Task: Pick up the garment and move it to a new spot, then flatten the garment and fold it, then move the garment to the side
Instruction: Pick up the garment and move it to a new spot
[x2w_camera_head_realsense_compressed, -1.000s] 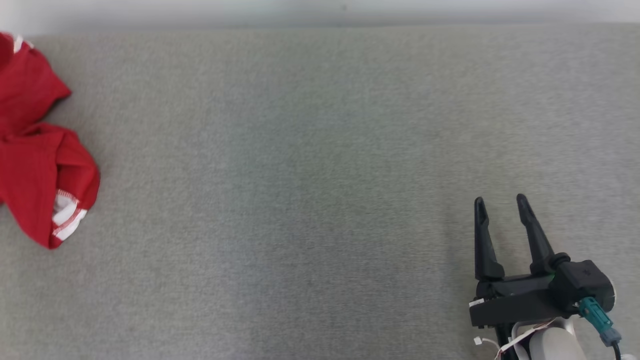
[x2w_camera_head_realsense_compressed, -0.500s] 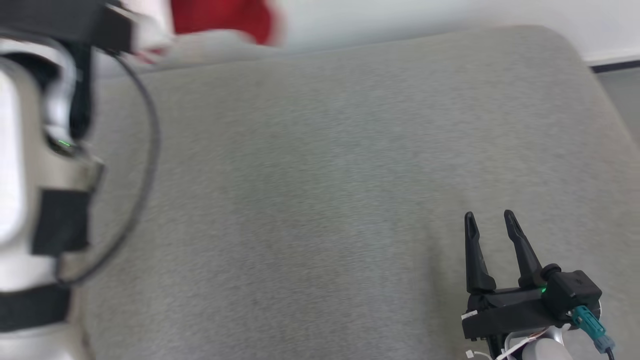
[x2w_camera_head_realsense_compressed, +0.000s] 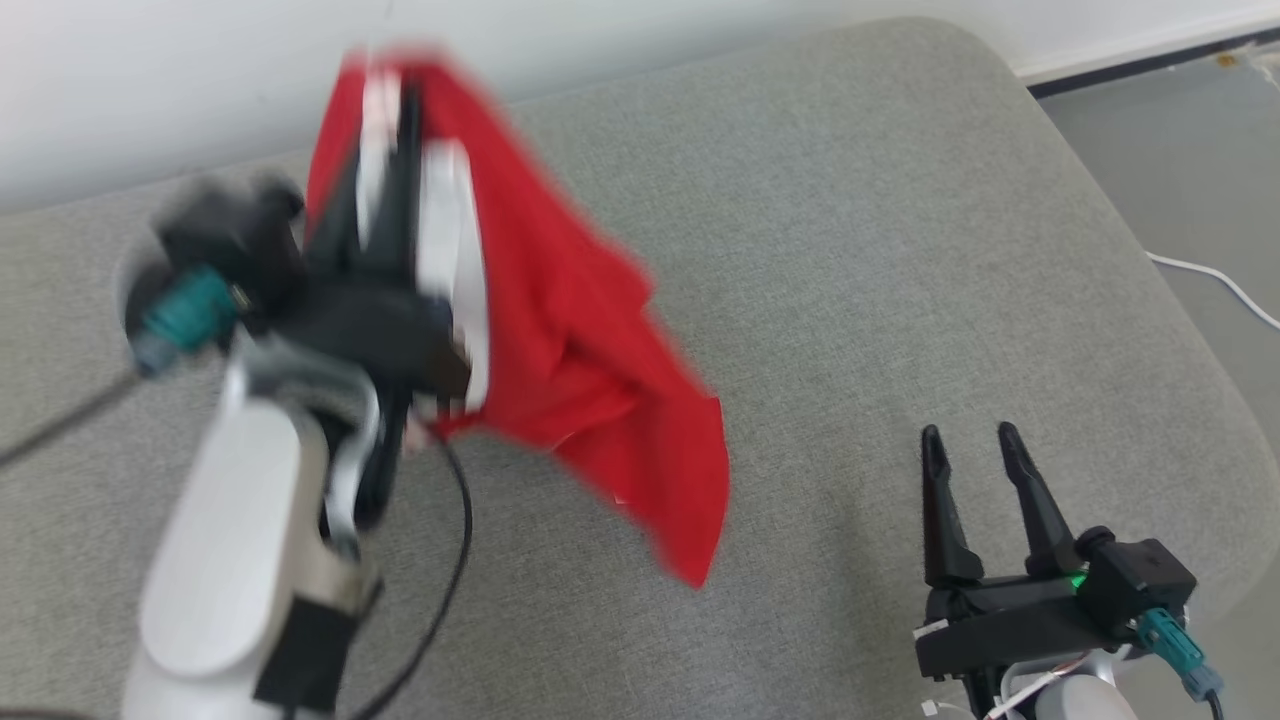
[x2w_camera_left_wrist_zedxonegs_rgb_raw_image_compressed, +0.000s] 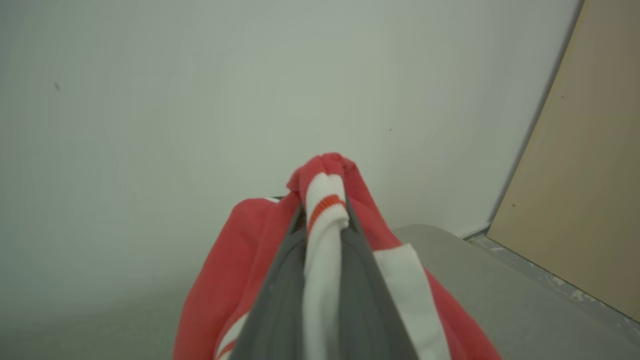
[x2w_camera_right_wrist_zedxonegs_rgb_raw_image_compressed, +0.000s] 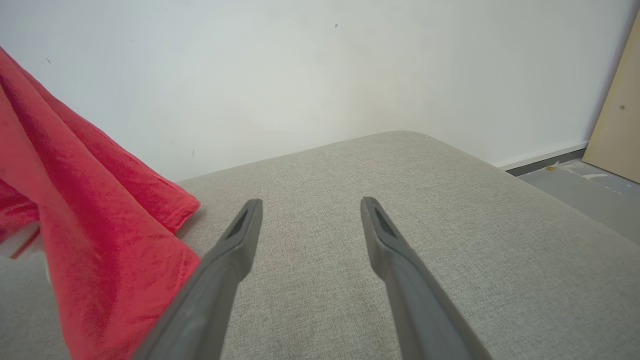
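The left fingers (x2w_camera_left_wrist_zedxonegs_rgb_raw_image_compressed: 280, 300) pinch the white ribbed band (x2w_camera_left_wrist_zedxonegs_rgb_raw_image_compressed: 324, 235) of the red garment (x2w_camera_head_realsense_compressed: 590, 400), which hangs below them over the grey cushion (x2w_camera_head_realsense_compressed: 850, 250); the right fingers (x2w_camera_right_wrist_zedxonegs_rgb_raw_image_compressed: 235, 250) stand spread and empty, cloth off to their left. Soft, light and limp, it will likely slump when lowered; hems and corners offer the surest hold. The left wrist view shows the pinch sharply; the head view, blurred there, shows the drape.
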